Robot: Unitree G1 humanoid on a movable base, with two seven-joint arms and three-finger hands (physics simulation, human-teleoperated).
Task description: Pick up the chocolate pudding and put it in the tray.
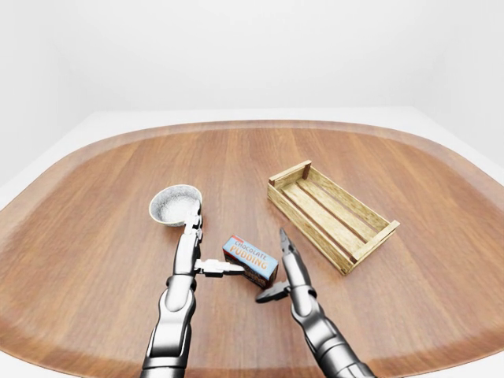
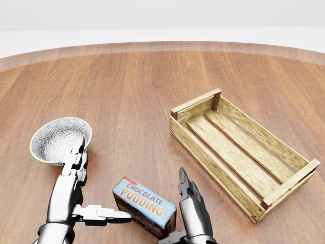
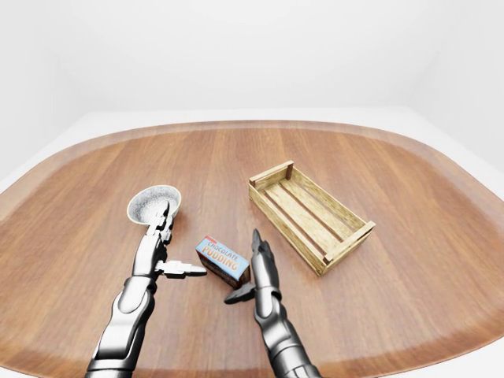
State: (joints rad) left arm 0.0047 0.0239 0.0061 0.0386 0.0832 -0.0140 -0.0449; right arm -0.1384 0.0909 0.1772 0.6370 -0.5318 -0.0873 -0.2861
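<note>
Both hands, left hand (image 2: 76,201) and right hand (image 2: 190,213), are flanking the chocolate pudding (image 2: 144,206) with fingers apart (long axis running between them), the tray (image 2: 238,152) lying toward the table's right edge.

The head view's bottom edge cuts both forearms, and the right thumb shows at the pudding box's near right end

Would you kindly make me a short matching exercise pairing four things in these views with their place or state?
Things:
1. chocolate pudding
2. tray
3. bowl
4. right robot hand

Descriptions:
A. empty wooden slats, right of the head view
B. open, just right of the box
C. patterned, at the left fingertips
D. on the table between both hands

Pairs: 1-D, 2-A, 3-C, 4-B
</note>
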